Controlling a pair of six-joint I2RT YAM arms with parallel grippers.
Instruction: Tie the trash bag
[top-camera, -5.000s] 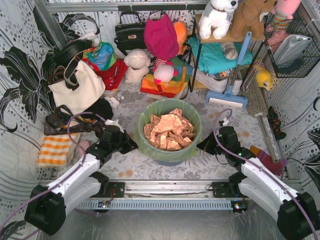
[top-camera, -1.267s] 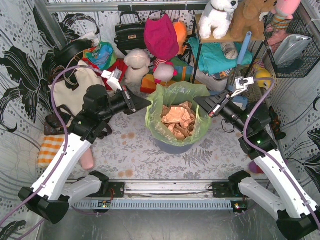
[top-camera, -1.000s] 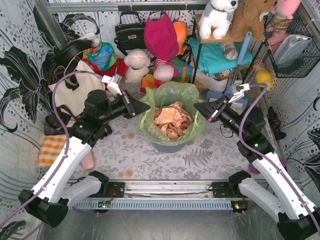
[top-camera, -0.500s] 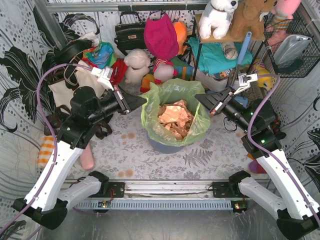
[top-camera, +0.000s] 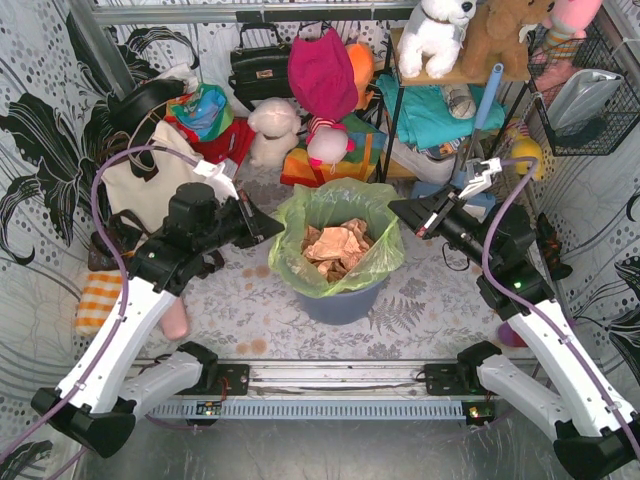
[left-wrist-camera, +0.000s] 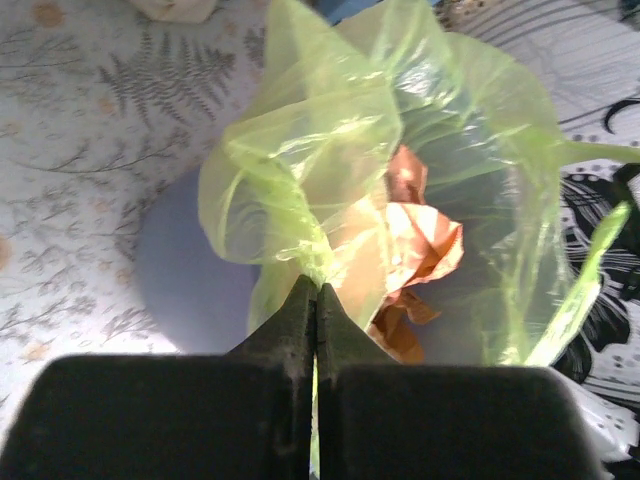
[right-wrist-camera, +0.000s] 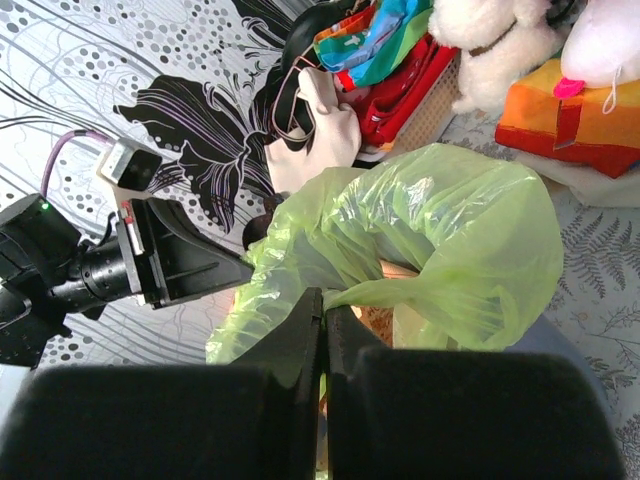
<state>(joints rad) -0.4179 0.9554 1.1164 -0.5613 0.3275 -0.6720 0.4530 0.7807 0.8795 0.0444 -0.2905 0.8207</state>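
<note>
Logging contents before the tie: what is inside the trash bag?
Crumpled tan-brown paper scraps lie in the trash bag; anything beneath them is covered.

The left arm (top-camera: 130, 310) and right arm (top-camera: 545, 340) are built of white shells linked by black joints; black base plates (top-camera: 230, 379) are bolted to the metal rail (top-camera: 330, 372). Purple cables (top-camera: 95, 200) are looped above that rail. The left gripper (left-wrist-camera: 316, 288) and right gripper (right-wrist-camera: 320, 295) are formed of black wedge-shaped fingers (left-wrist-camera: 285, 330).

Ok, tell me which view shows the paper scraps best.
The top external view: it looks down the open mouth of the trash bag onto the pile of paper scraps. The left wrist view catches some scraps amid the green film; the right wrist view shows barely a sliver between folds.
</note>
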